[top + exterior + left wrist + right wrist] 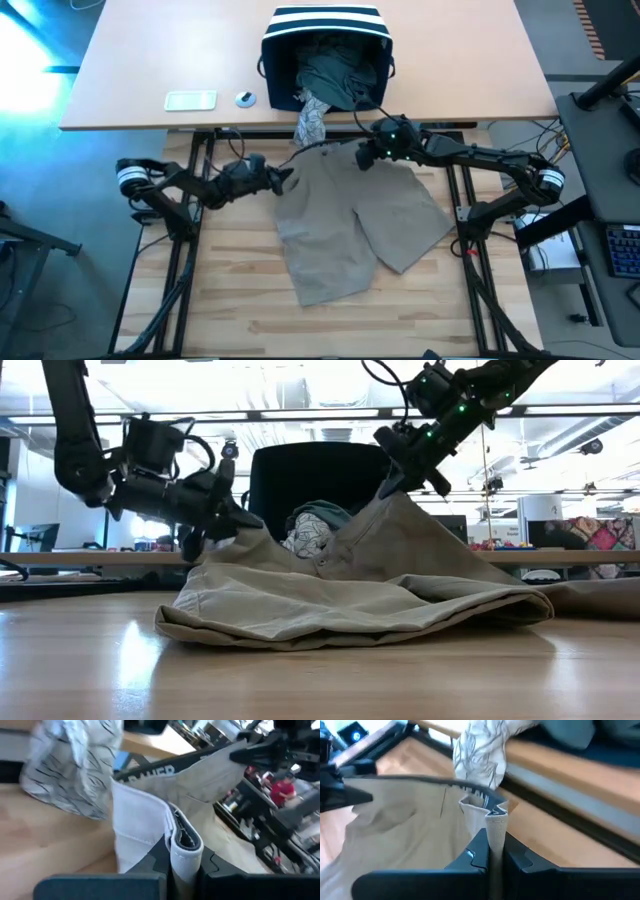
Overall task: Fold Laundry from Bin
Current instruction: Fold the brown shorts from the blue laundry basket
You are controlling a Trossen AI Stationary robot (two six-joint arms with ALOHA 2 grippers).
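Tan shorts [345, 225]: out of the bin, spread on the table [250, 320], waistband lifted, not yet folded.
Left gripper [283, 180]: jaws clamped on one waistband corner.
Right gripper [366, 155]: jaws clamped on the other corner.
Bin [325, 45]: tipped on the far desk [130, 70], teal garment [340, 75] still inside.
In the way: grey-white patterned garment [312, 120] spills out and dangles just beside the waistband.

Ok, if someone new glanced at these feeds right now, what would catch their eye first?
Probably the tan shorts spread on the near wooden table, their waistband lifted and stretched between the left gripper and the right gripper, both shut on it. Next, the striped navy bin tipped on its side on the far table, a grey-white patterned garment spilling out over the edge.
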